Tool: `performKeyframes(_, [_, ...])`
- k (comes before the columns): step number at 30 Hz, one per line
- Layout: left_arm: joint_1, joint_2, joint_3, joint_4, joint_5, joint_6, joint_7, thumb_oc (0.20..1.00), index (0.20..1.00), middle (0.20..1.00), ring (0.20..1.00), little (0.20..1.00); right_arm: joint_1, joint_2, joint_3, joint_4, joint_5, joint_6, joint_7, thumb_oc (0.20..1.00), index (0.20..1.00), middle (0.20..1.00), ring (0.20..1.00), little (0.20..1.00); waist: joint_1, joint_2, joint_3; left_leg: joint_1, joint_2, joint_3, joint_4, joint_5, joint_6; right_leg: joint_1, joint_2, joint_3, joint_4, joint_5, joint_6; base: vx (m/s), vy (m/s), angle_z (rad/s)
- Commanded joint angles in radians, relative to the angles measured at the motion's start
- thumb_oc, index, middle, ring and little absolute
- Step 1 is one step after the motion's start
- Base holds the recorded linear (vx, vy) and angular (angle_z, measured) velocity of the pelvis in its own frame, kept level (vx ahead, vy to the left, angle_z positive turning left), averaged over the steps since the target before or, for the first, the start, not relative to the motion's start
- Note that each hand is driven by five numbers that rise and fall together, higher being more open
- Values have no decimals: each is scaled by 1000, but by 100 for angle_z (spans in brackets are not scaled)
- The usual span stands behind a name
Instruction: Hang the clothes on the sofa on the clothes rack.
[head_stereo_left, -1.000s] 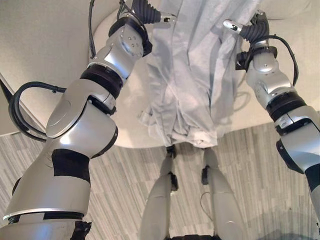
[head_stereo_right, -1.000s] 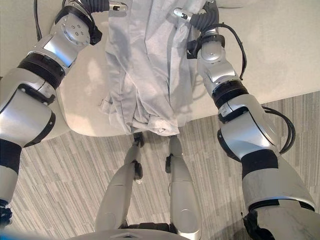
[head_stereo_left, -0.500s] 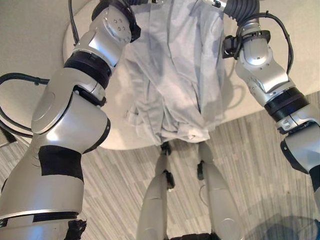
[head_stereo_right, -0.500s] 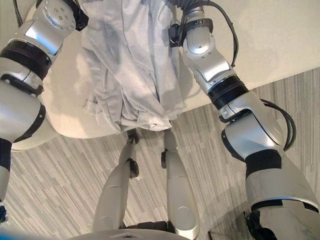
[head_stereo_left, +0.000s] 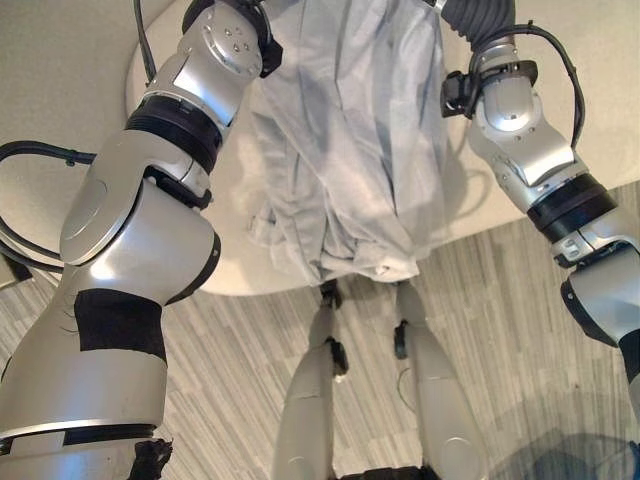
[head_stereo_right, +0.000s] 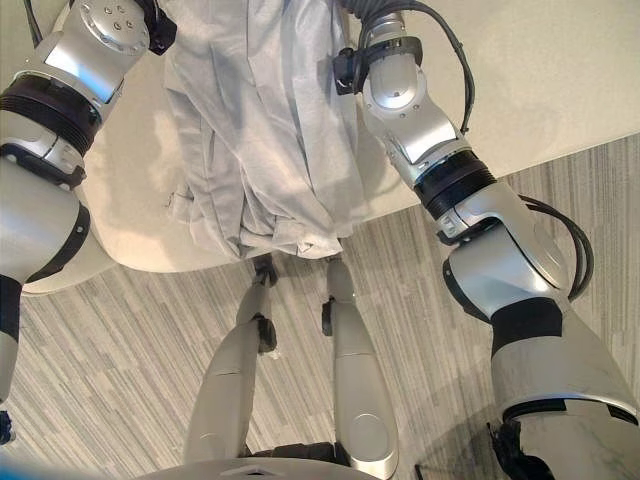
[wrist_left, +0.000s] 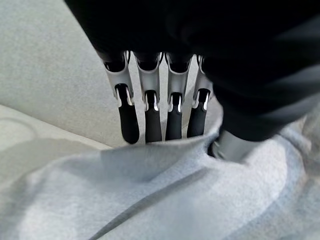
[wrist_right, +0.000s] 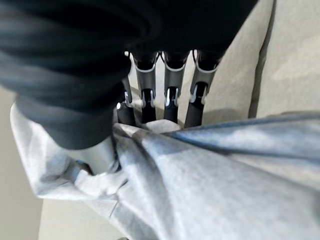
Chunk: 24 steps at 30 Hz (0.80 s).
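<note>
The pale grey garment (head_stereo_left: 345, 160) lies limp between the two hands, on the sofa (head_stereo_left: 70, 90), the left hand (wrist_left: 160, 107) and right hand (wrist_right: 165, 92) each closing on its top edge, a soft, light cloth best gripped near the shoulders.

The garment (head_stereo_left: 345, 150) is a pale grey cloth, soft and matt, falling in deep creases and folds with a stitched hem at its lower edge. Up close its weave looks fine and slightly brushed. The sofa (head_stereo_right: 560, 70) beneath it has a cream, matt covering with an even, faintly grained surface. The floor (head_stereo_left: 520, 330) looks like smooth laminate in grey wood-grain strips with a dull sheen. The left hand (wrist_left: 150, 100) and the right hand (wrist_right: 167, 85) have satin silver metal-look fingers, dark rubbery matt tips and black ribbed covers.
</note>
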Motion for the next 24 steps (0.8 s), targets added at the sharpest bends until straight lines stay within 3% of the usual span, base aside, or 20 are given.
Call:
performKeyframes(1, [-6,-20,19,55,-32,-32,29,200,200,200,200,200,-12,34,-53,21,-16,-69,5,200,200,200,200,200,22,-28,-78,21,44,-115,-38,4,-82,55,-71,24,10,-67,167,0,0,0])
performKeyframes(15, [10,32,82,-22,-11,-48,95,200,200,200,200,200,72,9,-166,-86,-103,-91,-67,200,200,200,200,200,50,-2,-118,74,36,-123,-38,-15,-79,117,-79,18,10,-85,169,0,-3,2])
performKeyframes(24, [59,67,140,-152,65,-75,138,200,200,200,200,200,156,-1,-270,-197,-245,-69,-113,200,200,200,200,200,63,12,-216,244,38,-112,-38,-66,-79,291,-101,-9,10,-128,174,56,-20,9])
